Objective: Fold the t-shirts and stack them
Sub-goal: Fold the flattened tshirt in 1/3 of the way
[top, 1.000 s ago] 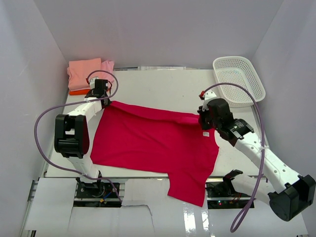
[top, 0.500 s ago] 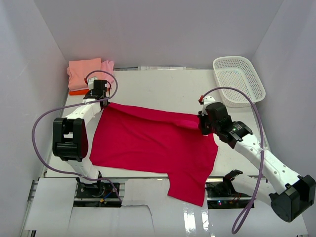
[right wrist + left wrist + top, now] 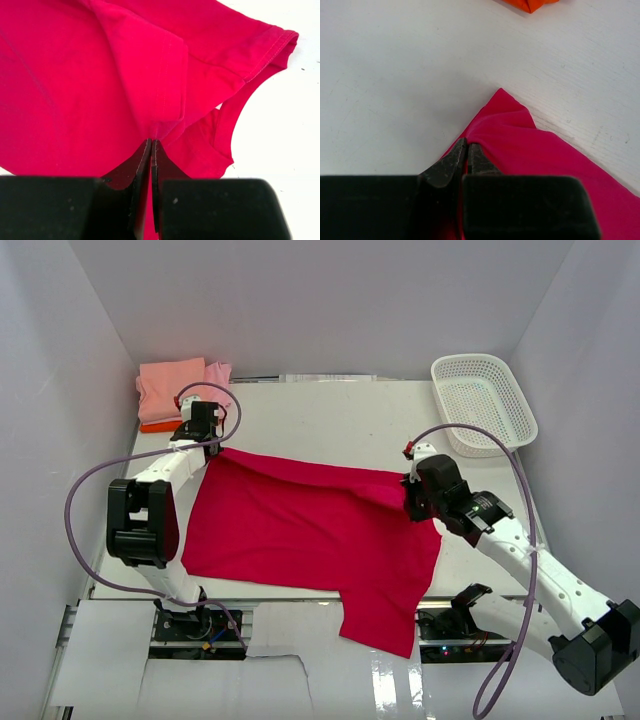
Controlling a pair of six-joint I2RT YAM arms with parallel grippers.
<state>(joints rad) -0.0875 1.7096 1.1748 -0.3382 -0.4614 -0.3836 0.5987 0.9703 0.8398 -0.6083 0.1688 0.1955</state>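
Orange t-shirt (image 3: 530, 4) — only a corner; rest past top edge

A robotics lab cell: plain white panels (image 3: 320, 300) enclose a white table (image 3: 330, 420) carrying two cabled arms (image 3: 520, 550)

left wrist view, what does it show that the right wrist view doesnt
Only the left wrist view: the left gripper shut on a plain corner of the red t-shirt, and a bit of the orange shirt at the top edge. Only the right wrist view: the right gripper shut on a bunched fold, near a stitched sleeve. Both: red cloth pinched between closed fingers, lying on the white table.
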